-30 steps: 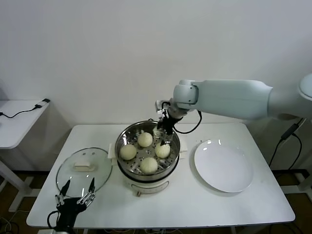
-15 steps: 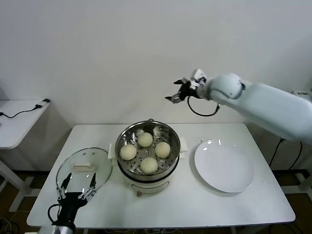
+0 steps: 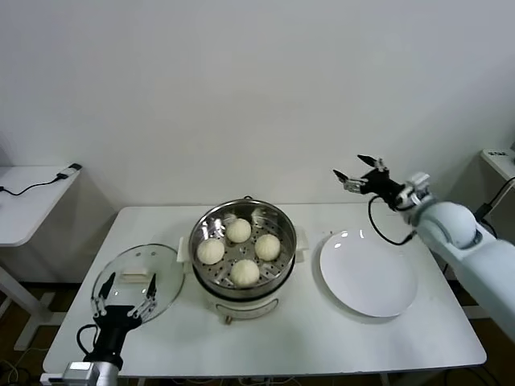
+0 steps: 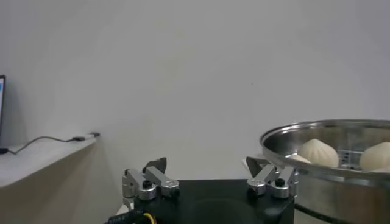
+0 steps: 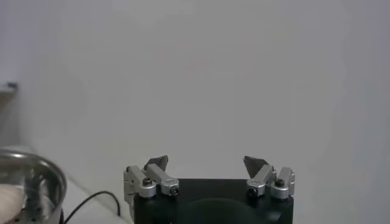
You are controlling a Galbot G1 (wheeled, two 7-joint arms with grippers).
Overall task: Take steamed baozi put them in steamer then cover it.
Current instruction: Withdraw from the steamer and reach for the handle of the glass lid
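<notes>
A white rectangular table (image 3: pixel 402 338) stands against a plain white wall (image 3: pixel 241 96), with a second white side table (image 3: pixel 24 201) off to the left carrying a black cable (image 3: pixel 48 178).

Four pleated, round, cream-white steamed baozi (image 3: pixel 238 231) sit close together in a loose diamond. They lie on the perforated bottom of the round shiny stainless-steel steamer basket (image 3: pixel 278 215), which rests on its white electric pot base (image 3: pixel 241 304) near the middle of the table. The basket is uncovered.

The round clear glass cover with a metal rim and cream-white rectangular handle (image 3: pixel 138 277) lies flat on the table just left of the steamer. A flat round white plate (image 3: pixel 368 273) lies to the right of the steamer with nothing on it.

The left gripper (image 3: pixel 126 290) hovers at the near left edge of the table, over the near rim of the glass cover, jaws spread wide and holding nothing. The right gripper (image 3: pixel 357 173) hangs in the air above the far edge of the plate, jaws likewise spread and empty.
</notes>
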